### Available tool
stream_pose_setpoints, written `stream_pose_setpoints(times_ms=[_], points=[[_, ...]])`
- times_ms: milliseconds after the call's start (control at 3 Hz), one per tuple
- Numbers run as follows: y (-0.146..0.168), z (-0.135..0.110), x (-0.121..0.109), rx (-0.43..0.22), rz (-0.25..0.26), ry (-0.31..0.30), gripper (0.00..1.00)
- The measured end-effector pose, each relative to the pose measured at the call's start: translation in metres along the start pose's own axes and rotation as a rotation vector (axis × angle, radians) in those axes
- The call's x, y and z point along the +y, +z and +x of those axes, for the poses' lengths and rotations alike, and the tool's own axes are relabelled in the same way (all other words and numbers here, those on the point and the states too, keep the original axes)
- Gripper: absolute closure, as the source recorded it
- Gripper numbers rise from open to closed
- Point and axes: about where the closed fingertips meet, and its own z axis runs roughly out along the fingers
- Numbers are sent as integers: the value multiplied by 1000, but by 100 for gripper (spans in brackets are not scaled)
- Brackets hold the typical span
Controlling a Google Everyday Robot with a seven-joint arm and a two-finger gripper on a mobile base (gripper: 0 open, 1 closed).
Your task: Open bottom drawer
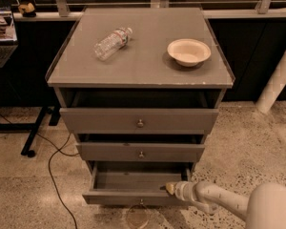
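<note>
The grey cabinet has three drawers. The bottom drawer (133, 196) is pulled out furthest, and its inside shows from above. Its small round knob (141, 202) sits at the centre of the low front. My gripper (168, 188) comes in from the lower right on a white arm. Its tip rests at the top edge of the bottom drawer's front, right of the knob. The middle drawer (140, 152) and the top drawer (139, 120) are each slightly open.
A clear plastic bottle (112, 43) lies on the cabinet top (143, 66), and a beige bowl (188, 51) stands to its right. A black cable (55, 175) runs over the floor at left. A white pole (279, 80) stands at right.
</note>
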Motion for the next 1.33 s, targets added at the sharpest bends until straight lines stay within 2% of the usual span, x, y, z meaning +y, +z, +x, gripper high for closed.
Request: stream_pose_setpoints(times_ms=[333, 667, 1000, 1333], points=[[-2, -1, 1, 0, 0, 0, 100], [-5, 17, 4, 24, -30, 24, 100], [-7, 15, 5, 24, -30, 24, 100], [-13, 32, 7, 41, -57, 50, 100]])
